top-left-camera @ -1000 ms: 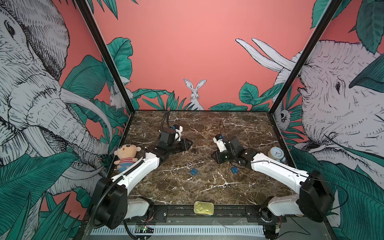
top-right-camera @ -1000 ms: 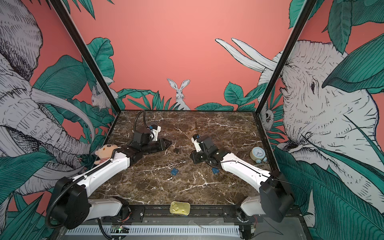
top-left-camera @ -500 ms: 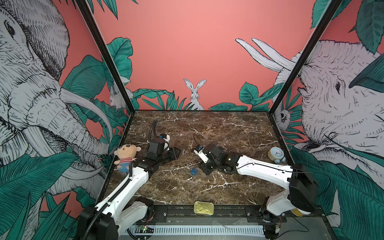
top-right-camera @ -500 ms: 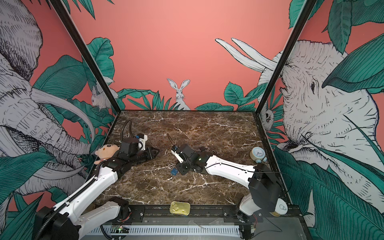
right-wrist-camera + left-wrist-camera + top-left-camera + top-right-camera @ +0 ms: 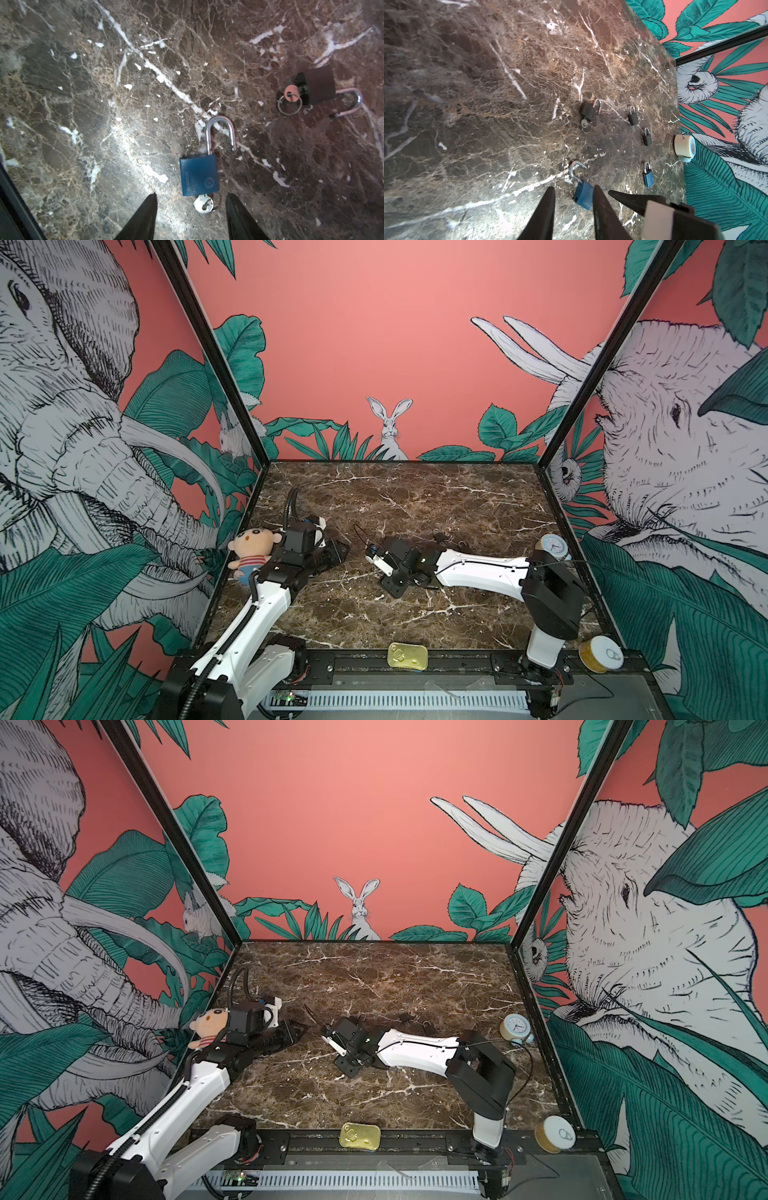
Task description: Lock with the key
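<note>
"Well, how much room is there around them?"

"Plenty toward the back: open marble tabletop [image 5: 415, 497] runs from both grippers to the rear wall. The sides are tighter. A plush doll [image 5: 249, 551] sits at the left edge, just beside the left arm [image 5: 266, 605]. A small clock [image 5: 552, 545] stands at the right edge, near the elbow of the right arm [image 5: 478, 572]."

"And the lock?"

"The blue padlock [image 5: 198, 174] lies flat near the middle of the table. Its shackle [image 5: 220, 131] is open and the key [image 5: 203, 204] sits in its base. A black padlock [image 5: 318, 87] lies near it."

"The claws?"

"The right gripper [image 5: 191, 199] has its jaws parted, one tip on each side of the key, gripping nothing. The left gripper [image 5: 573, 187] is parted too and empty; the padlock shows beyond its tips."

"Arm poses?"

"The left arm runs from the front-left base along the left edge, wrist turned inward, with its claw well above the table and pointing toward the middle. The right arm rises at the front-right corner and folds at the elbow. Its forearm reaches low and leftward to the centre, hiding the padlock in both top views."
</note>
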You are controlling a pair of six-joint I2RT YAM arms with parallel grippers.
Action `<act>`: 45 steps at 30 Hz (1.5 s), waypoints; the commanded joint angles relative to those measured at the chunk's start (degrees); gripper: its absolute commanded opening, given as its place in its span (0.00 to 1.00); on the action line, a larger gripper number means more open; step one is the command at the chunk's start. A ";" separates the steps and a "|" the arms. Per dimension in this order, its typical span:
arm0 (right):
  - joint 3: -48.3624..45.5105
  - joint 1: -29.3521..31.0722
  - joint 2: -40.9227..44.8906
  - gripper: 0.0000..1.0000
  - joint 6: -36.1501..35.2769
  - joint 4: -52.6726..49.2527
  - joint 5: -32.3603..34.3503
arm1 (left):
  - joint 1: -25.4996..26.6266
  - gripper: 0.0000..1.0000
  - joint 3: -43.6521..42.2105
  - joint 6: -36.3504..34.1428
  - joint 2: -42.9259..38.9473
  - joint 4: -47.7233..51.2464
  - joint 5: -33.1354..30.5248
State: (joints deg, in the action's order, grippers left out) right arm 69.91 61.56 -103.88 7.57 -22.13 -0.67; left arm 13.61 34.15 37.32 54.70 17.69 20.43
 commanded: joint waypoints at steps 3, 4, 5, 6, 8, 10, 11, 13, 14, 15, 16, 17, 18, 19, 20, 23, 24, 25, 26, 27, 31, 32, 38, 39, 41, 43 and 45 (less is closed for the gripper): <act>2.39 0.41 -2.99 0.53 -1.77 -1.65 1.55 | -1.40 0.34 -1.06 -1.34 1.15 -1.24 1.90; 2.79 0.47 -3.68 0.52 -1.87 -1.85 1.53 | -1.64 0.34 -1.06 -1.44 1.34 -1.39 2.05; 3.16 0.43 -4.23 0.52 -1.97 -2.12 1.55 | -1.89 0.34 -1.13 -1.48 1.46 -1.56 2.20; 3.58 0.51 -4.76 0.51 -2.11 -2.33 1.82 | -2.17 0.34 -1.27 -1.62 1.53 -1.82 2.46; 4.21 0.41 -5.68 0.50 -2.40 -2.57 1.96 | -2.68 0.34 -1.39 -1.69 1.57 -2.05 3.02; 4.73 0.42 -6.48 0.49 -2.67 -2.83 1.99 | -3.12 0.34 -1.44 -1.88 1.72 -2.04 3.21; 4.83 0.40 -6.87 0.49 -2.82 -2.94 2.04 | -3.28 0.34 -1.38 -1.95 1.80 -2.05 3.22; 4.81 0.44 -7.54 0.48 -3.19 -3.39 2.14 | -3.63 0.33 -1.45 -1.99 2.02 -2.13 3.50; 4.88 0.46 -7.90 0.47 -3.26 -3.60 2.28 | -3.67 0.33 -1.46 -2.01 2.15 -2.21 3.65; 6.57 0.44 -8.15 0.47 -3.50 -3.93 2.33 | -3.76 0.33 -1.45 -2.00 2.30 -2.37 3.73; 6.81 0.46 -8.42 0.47 -3.61 -4.39 2.53 | -3.89 0.33 -1.45 -2.08 2.55 -2.42 3.83; 6.97 0.44 -8.60 0.47 -3.56 -4.68 2.62 | -4.00 0.33 -1.45 -2.08 2.64 -2.52 3.94; 7.06 0.40 -8.78 0.47 -3.62 -4.84 2.59 | -4.10 0.33 -1.45 -2.20 2.78 -2.64 4.01; 7.02 0.43 -8.87 0.46 -3.71 -5.02 2.29 | -4.21 0.33 -1.46 -2.32 2.95 -2.72 4.14; 7.00 0.38 -9.02 0.46 -3.74 -5.07 2.21 | -4.28 0.33 -1.40 -2.34 3.14 -2.67 4.18; 7.22 0.33 -9.46 0.43 -3.75 -5.42 1.72 | -4.57 0.33 -1.30 -2.43 3.55 -2.92 4.53; 7.33 0.41 -9.67 0.43 -3.70 -5.57 1.64 | -4.72 0.33 -1.25 -2.43 3.78 -3.02 4.67; 7.48 0.39 -9.76 0.43 -3.70 -5.73 1.55 | -4.79 0.33 -1.23 -2.43 3.84 -3.15 4.79; 7.57 0.39 -9.78 0.42 -3.65 -5.81 1.60 | -4.82 0.33 -1.24 -2.43 3.88 -3.13 4.80; 7.63 0.39 -9.99 0.42 -3.65 -5.92 1.52 | -4.82 0.33 -1.24 -2.43 3.91 -3.12 4.89; 7.87 0.40 -10.45 0.43 -3.72 -6.60 1.22 | -5.00 0.33 -1.32 -2.51 3.54 -2.85 5.06; 7.96 0.32 -10.48 0.43 -3.76 -6.62 1.19 | -5.13 0.33 -1.44 -2.54 3.39 -2.84 5.06; 8.57 0.33 -11.59 0.43 -3.67 -7.29 0.14 | -5.19 0.33 -1.45 -2.35 3.11 -2.72 5.15; 8.70 0.37 -11.76 0.43 -3.62 -7.40 0.05 | -5.29 0.33 -1.39 -2.34 2.99 -2.77 5.23; 9.16 0.36 -12.22 0.43 -3.64 -7.90 -0.12 | -5.26 0.33 -1.41 -2.34 2.99 -2.71 5.24; 9.53 0.39 -12.69 0.43 -3.59 -8.27 -0.20 | -5.26 0.33 -1.41 -2.33 2.94 -2.69 5.24; 9.76 0.33 -12.93 0.42 -3.53 -8.50 -0.15 | -5.26 0.33 -1.28 -2.35 2.87 -2.58 5.24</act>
State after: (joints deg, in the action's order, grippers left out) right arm 78.83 61.67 -115.15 4.25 -29.28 -0.01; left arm 8.80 33.54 35.73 58.70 15.70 25.08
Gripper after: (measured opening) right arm 0.424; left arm 0.330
